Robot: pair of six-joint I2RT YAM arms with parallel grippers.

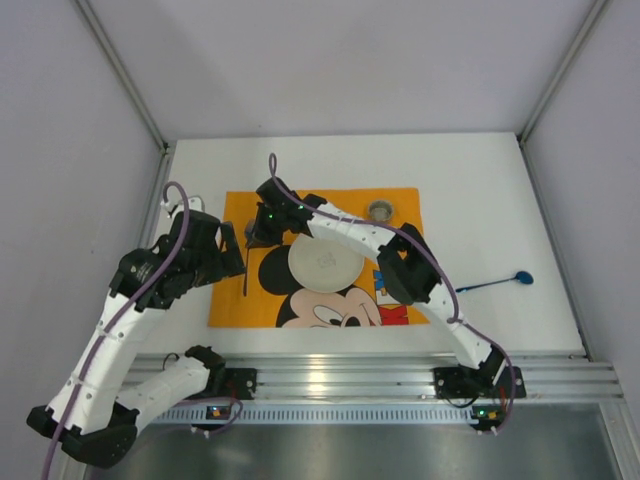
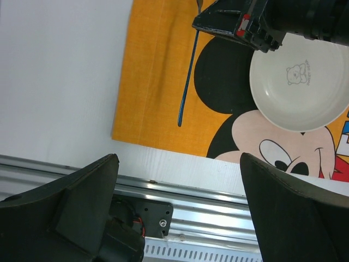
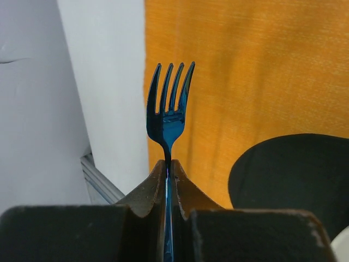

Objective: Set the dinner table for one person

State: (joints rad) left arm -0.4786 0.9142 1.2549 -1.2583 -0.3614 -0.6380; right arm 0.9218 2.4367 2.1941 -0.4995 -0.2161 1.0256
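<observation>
Count taken from the near edge.

- **Tabletops:** one white dinner table [image 1: 480,190].
- **Mats:** one orange placemat [image 1: 235,290].
- **Crockery:** one white plate [image 1: 325,264].
- **Cups:** one small cup [image 1: 379,211], at the far edge of the mat.
- **Cutlery:** two pieces, both blue. One fork [image 3: 168,117] is left of the plate, and one spoon [image 1: 495,283] is out to the right.
- **Robot arms:** two, namely one left arm [image 1: 105,345] and one right arm [image 1: 350,232].
</observation>
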